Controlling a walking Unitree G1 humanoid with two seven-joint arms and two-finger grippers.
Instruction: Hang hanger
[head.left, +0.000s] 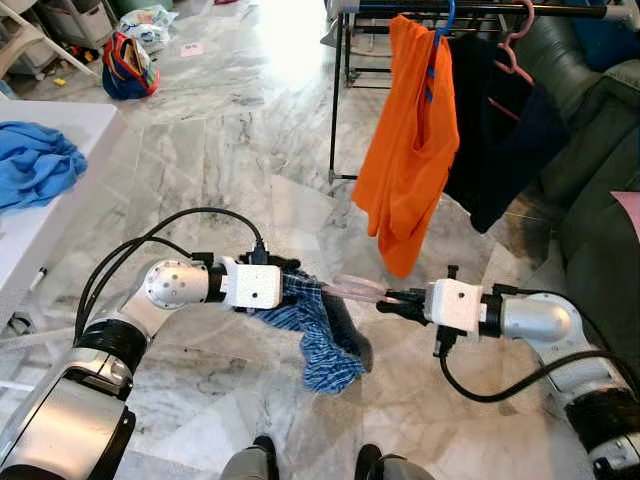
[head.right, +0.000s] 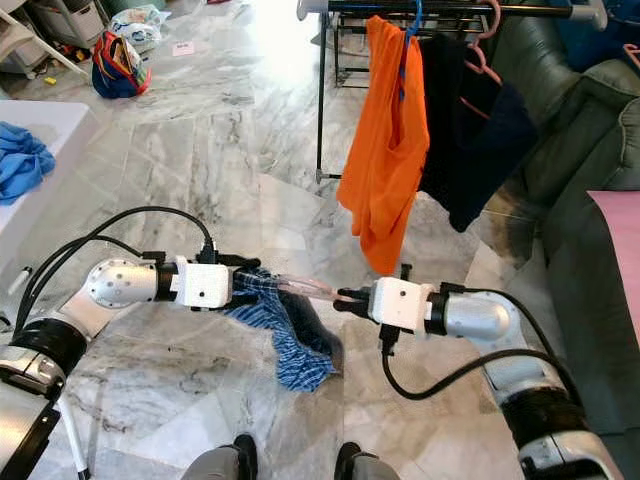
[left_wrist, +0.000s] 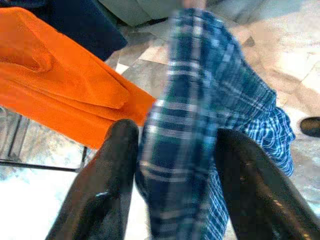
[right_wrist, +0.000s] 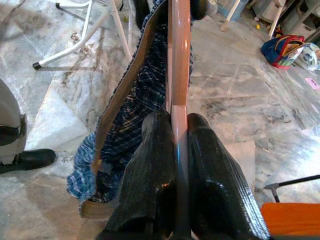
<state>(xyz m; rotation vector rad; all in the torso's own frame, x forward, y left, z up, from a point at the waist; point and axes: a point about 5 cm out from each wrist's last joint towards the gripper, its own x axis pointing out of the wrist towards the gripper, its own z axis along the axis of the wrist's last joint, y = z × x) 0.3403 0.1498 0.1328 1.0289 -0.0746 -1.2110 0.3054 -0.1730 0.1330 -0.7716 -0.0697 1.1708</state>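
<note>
A pink hanger (head.left: 358, 291) carrying blue plaid shorts (head.left: 322, 335) is held low, below the clothes rail (head.left: 470, 10). The right gripper (head.left: 392, 303) is clenched on its end; the left gripper (left_wrist: 170, 170) grasps the shorts. The hanger should be lifted level so the hook clears the rail beside the orange shirt (head.left: 408, 140).

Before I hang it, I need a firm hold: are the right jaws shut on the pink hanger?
Yes, the right gripper has its jaws pressed against both sides of the pink hanger.

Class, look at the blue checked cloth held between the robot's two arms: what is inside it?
A pink hanger runs into the checked cloth. The right gripper is clamped on the hanger's bare end; the left gripper holds the cloth. The hanger's far part is covered.
</note>
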